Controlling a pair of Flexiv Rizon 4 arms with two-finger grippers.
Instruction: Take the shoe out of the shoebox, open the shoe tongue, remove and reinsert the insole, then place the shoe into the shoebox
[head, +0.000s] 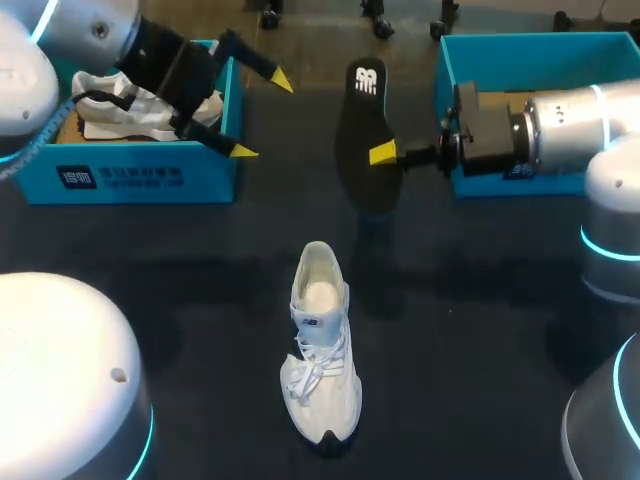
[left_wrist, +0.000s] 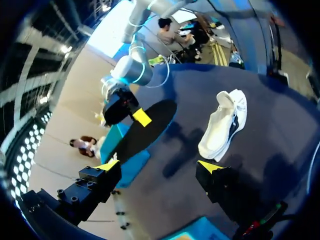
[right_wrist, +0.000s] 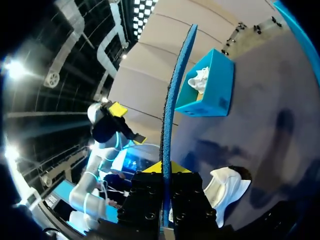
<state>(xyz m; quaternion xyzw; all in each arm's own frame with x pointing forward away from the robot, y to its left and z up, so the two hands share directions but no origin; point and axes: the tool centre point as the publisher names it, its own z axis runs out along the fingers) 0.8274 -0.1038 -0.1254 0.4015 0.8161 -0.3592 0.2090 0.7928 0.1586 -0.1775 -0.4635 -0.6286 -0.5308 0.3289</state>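
Between right jaws, insole (right_wrist: 172, 100) edge-on; broad face overhead and in left wrist view

White laced shoe (head: 320, 345) upright; black insole (head: 360, 120) held aloft.

The white lace-up mesh shoe (head: 322, 345) is showing a white upper, white laces, a small dark side mark and a dark sole edge at the toe. The black foam insole (head: 367, 130) is presenting a black top face with a white logo; in the right wrist view its thin edge is appearing blue. The left blue cardboard shoebox (head: 140, 180) is carrying white print on its front wall. The right blue cardboard shoebox (head: 540, 50) is showing plain blue walls. The left arm's fingers (head: 243, 152) and the right arm's fingers (head: 383, 153) are showing black bodies with bright yellow tips. The left arm (head: 80, 30) and the right arm (head: 580, 120) are showing silver-white shells with glowing cyan rings. The worktop (head: 470, 330) is appearing matte black.
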